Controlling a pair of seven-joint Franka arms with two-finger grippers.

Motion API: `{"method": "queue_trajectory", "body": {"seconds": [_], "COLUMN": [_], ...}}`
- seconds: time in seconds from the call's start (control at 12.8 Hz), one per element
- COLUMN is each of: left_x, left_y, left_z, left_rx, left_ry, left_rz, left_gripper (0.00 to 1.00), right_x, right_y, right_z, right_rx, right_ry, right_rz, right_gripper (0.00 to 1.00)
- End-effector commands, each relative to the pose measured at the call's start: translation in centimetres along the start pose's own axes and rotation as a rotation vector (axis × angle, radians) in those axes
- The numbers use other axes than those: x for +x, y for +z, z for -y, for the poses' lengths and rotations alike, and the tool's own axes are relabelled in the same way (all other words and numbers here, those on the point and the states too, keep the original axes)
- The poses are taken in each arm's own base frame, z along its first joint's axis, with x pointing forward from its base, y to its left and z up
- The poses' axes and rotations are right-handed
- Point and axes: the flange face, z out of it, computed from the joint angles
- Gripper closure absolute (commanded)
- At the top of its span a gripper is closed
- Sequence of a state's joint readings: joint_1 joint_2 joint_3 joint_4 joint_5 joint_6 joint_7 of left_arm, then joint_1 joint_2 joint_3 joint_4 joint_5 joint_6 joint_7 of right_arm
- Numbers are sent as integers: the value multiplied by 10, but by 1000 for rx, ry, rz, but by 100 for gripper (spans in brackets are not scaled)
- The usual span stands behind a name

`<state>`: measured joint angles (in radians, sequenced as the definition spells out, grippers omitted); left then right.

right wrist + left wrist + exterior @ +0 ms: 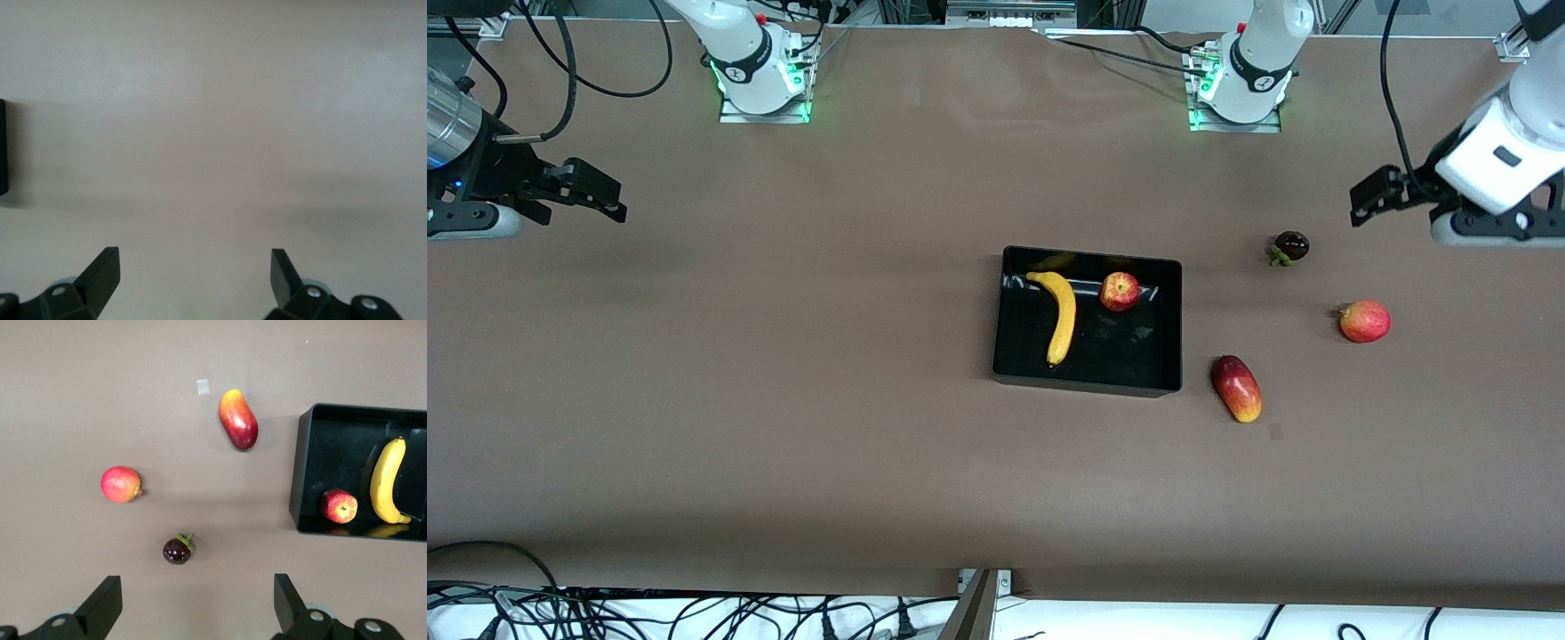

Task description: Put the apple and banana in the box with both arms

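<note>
- Mango-like red-yellow fruit [1236, 388] lies nearest the front camera, on the tabletop [783, 400] just beside the box's corner toward the left arm's end; not a task item, so prob. left there on purpose.
- Box [1165, 329] sits mid-tabletop w/ both task things inside: banana [1057, 316] lying lengthwise on the floor toward the right arm's end, apple [1120, 291] beside it, close to the wall farther from the camera. The two are apart, not touching. Task looks done.
- Pinkish-red round fruit [1365, 321] and, farther from the camera, small dark fruit w/ green leaves [1290, 246] lie on the tabletop well apart from the box; distractors, untouched.
- Left hand [1383, 197] hangs over the tabletop at its own end, near the dark fruit, fingers spread, nothing in them.
- Right hand [591, 194] hangs over bare tabletop at its own end, fingers spread, holding nothing. Both arms are clear of the box, the left still moving.
</note>
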<state>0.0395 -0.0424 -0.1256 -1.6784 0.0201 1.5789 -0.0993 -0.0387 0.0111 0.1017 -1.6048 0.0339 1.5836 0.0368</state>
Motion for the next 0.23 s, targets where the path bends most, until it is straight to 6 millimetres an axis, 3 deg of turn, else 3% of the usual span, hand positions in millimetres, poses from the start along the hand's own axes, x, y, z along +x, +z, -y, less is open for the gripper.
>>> {"method": "queue_trajectory", "body": {"seconds": [0.0, 0.16], "left_x": [-5, -5], "left_y": [9, 10], "left_z": [4, 3], "left_rx": [-21, -19], "left_ry": [-18, -16], "left_rz": [-9, -8], "left_gripper": [0, 0], "right_x": [1, 1], "right_y": [-5, -5], "right_z": [-1, -1], "right_rx": [-11, -11], "right_ry": [12, 12], "right_rz": [-2, -2], "right_gripper": [0, 0]}}
